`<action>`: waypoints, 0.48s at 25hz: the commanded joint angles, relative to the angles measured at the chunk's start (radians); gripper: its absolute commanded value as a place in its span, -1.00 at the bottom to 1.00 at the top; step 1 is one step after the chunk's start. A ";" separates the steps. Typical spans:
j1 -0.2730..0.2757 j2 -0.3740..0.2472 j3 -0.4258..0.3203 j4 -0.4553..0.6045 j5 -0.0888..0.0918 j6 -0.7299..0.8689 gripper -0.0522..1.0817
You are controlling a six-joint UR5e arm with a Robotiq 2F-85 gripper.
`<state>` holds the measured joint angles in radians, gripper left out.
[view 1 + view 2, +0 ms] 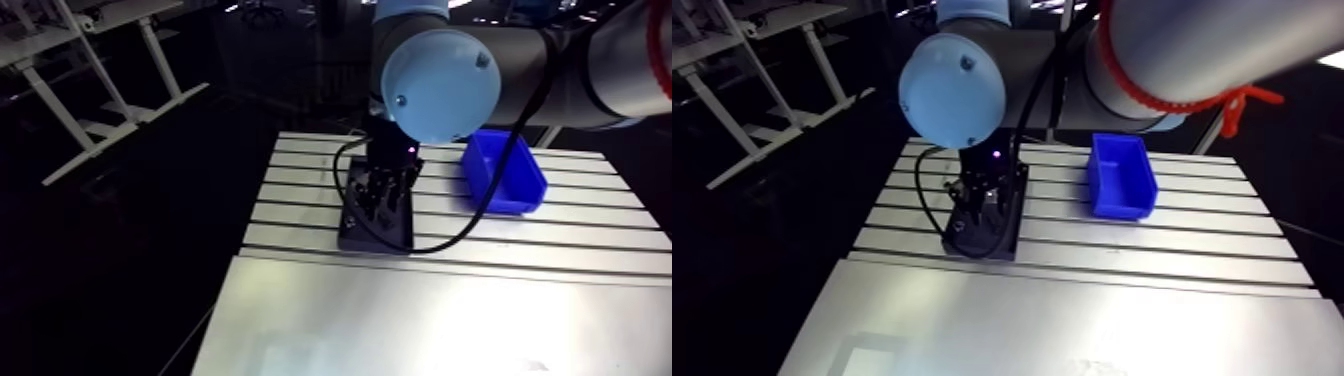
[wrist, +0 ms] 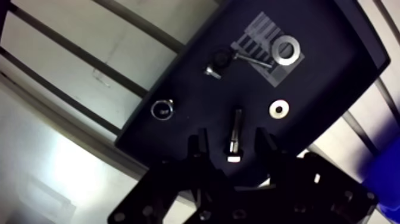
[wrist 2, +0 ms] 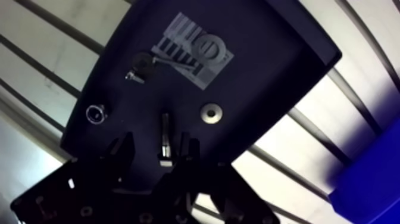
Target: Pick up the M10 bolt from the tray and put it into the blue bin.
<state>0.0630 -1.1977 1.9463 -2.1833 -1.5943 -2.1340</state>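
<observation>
A black tray lies on the slotted table. The M10 bolt, silver, rests flat on it with its head toward the gripper. My gripper hovers low over the tray, open, and the bolt lies in the gap between the fingers without touching either. In the arm view the gripper hangs over the tray, and the blue bin stands to the right of it, a short way off.
Other parts share the tray: a large washer, a small washer, a nut, a short screw and a thin screw. A smooth metal plate covers the table's near part.
</observation>
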 commanded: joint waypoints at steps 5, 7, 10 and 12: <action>-0.005 0.002 0.007 -0.020 0.003 -0.001 -0.04; -0.006 0.007 0.009 -0.020 0.003 -0.001 -0.03; -0.008 0.008 0.007 -0.020 0.003 -0.001 -0.03; -0.006 0.010 0.009 -0.020 0.003 -0.001 0.00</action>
<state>0.0565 -1.1917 1.9539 -2.2027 -1.5914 -2.1347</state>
